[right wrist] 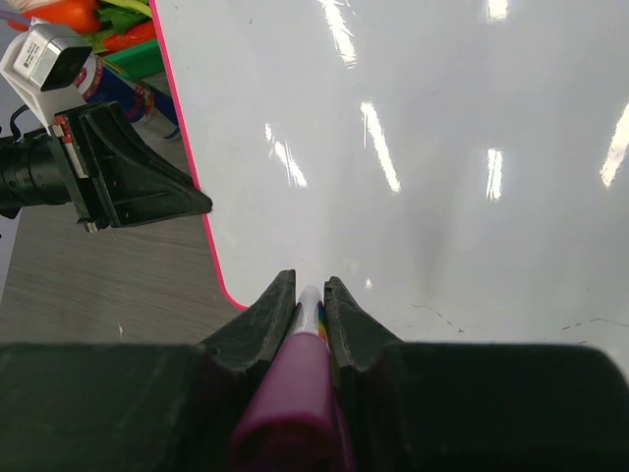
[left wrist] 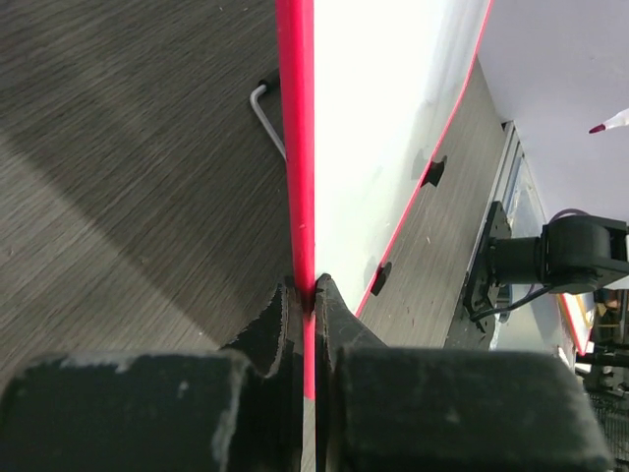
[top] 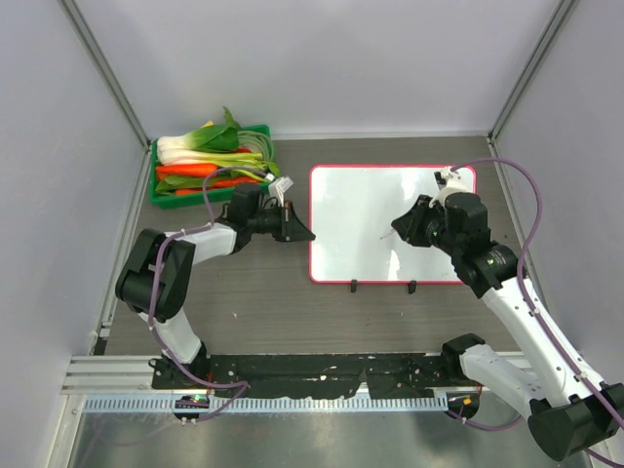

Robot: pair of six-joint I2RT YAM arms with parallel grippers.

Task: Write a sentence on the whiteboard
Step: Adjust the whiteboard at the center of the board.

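Note:
The whiteboard (top: 361, 210) is raised above the table, glossy white inside a pink-red frame. My left gripper (top: 304, 234) is shut on its left frame edge; in the left wrist view the jaws (left wrist: 313, 287) pinch the pink edge (left wrist: 295, 147). My right gripper (top: 400, 229) hovers over the board's right half, shut on a marker (right wrist: 295, 393) with a magenta end and a white barrel. The marker points down at the white surface (right wrist: 442, 147). The sentence is out of view; only a few faint dark marks (right wrist: 432, 313) show on the board.
A green crate (top: 156, 190) of vegetables stands at the back left, just behind the left gripper. Two small black feet (top: 353, 286) stick out from the board's near edge. Grey enclosure walls stand on three sides of the table.

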